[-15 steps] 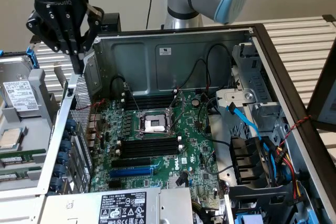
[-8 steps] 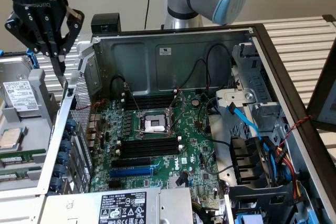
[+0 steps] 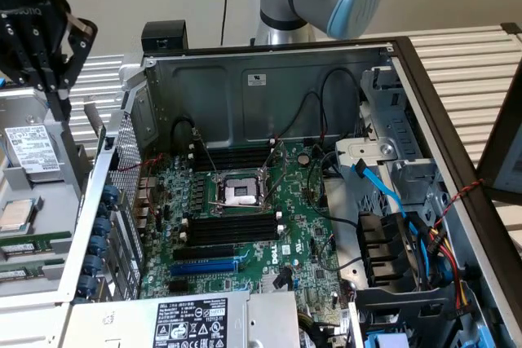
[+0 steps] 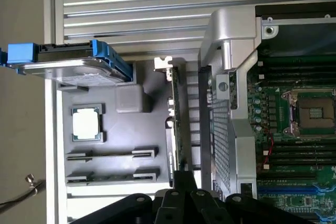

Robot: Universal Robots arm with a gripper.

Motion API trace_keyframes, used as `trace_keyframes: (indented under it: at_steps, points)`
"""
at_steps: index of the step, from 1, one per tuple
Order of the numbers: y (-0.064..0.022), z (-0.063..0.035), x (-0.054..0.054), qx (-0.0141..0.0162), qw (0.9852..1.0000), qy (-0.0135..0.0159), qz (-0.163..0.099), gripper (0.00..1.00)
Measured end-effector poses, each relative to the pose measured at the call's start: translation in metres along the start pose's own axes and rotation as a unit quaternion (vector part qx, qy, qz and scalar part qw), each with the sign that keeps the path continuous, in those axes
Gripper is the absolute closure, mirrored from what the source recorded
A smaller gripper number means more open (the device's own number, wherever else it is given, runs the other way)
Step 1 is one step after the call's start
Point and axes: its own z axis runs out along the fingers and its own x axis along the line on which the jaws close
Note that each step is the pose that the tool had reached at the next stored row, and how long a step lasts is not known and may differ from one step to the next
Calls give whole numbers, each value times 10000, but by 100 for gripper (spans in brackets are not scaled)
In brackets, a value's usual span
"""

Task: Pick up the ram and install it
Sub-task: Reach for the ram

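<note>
Two green ram sticks [image 3: 33, 244] lie side by side in holders of a grey tray [image 3: 49, 201] on the exterior view's left, beside the open computer case. In the wrist view they show as thin strips [image 4: 113, 154] between end clips of the tray [image 4: 152, 93]. My black gripper [image 3: 61, 107] hangs well above the tray's far end, close to the case's rear wall [image 3: 90, 226]. Its fingers [image 4: 184, 182] are shut together with nothing visible between them. The black memory slots [image 3: 232, 226] on the motherboard [image 3: 302, 234] stand bare.
The tray also carries a hard drive in a blue caddy [image 4: 73, 61] and a processor chip [image 4: 86, 124]. Inside the case are the processor socket [image 3: 239, 191], a blue slot [image 3: 204, 266] and blue and black cables [image 3: 383, 193]. A perforated grille [image 4: 220, 140] lines the rear wall.
</note>
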Motion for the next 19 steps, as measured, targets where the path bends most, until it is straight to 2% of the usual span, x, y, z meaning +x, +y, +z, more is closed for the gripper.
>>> trace_keyframes:
  at_steps: [8,14,16,19]
  points:
    - [-28,31,358,-4,10000,1,0,89]
    - [-49,56,623,-10,10000,15,-11,89]
    - [-55,62,688,-11,10000,21,-26,89]
    - [-61,74,725,-13,9999,35,-128,89]
